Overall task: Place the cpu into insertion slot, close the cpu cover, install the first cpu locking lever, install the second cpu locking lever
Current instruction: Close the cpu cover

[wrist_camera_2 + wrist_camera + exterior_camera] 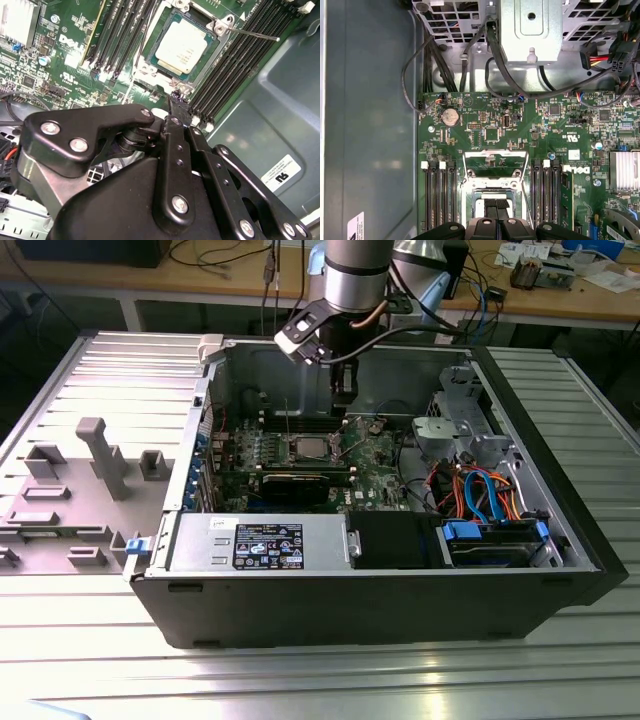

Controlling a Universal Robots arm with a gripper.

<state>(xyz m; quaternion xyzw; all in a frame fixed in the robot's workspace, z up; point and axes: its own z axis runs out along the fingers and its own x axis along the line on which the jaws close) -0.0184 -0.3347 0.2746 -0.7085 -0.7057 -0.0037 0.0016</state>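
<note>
In the exterior view, the counter (300, 680) carries the open computer case (350, 600), whose near wall edge runs across the front. Behind that edge lies the green motherboard (375, 475). The cpu (309, 448) sits in the insertion slot (150, 52) at the board's centre, silvery top up. In the first wrist view the cpu cover (495, 159) stands hinged open, with the board visible through its window. A thin locking lever (252, 34) projects free beside the slot. The gripper (343, 390) hangs above the board at 1 o'clock from the cpu, fingers pressed together, holding nothing. Open room extends from it to the case's far wall (290, 370).
</note>
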